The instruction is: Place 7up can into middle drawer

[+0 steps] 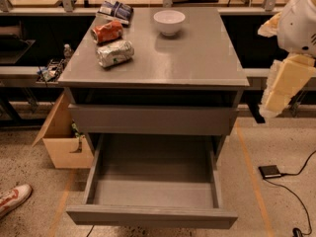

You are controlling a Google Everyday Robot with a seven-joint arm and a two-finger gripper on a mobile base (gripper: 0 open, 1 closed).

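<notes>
The 7up can [114, 53], silvery-white with green marks and dented, lies on its side at the left of the grey cabinet's top [197, 58]. The middle drawer [153, 181] is pulled out at the front of the cabinet, and its grey inside is bare. My gripper [286, 85] hangs at the right edge of the view, beside the cabinet's right side and well above its top. It is well away from the can and holds nothing that I can see.
An orange-red can [107, 32] lies just behind the 7up can, next to a snack bag [114, 10]. A white bowl [169, 22] stands at the back middle. Another grey drawer front [150, 120] is shut above. A cardboard box [61, 139], a shoe [12, 199] and a cabled floor pedal [270, 171] are on the floor.
</notes>
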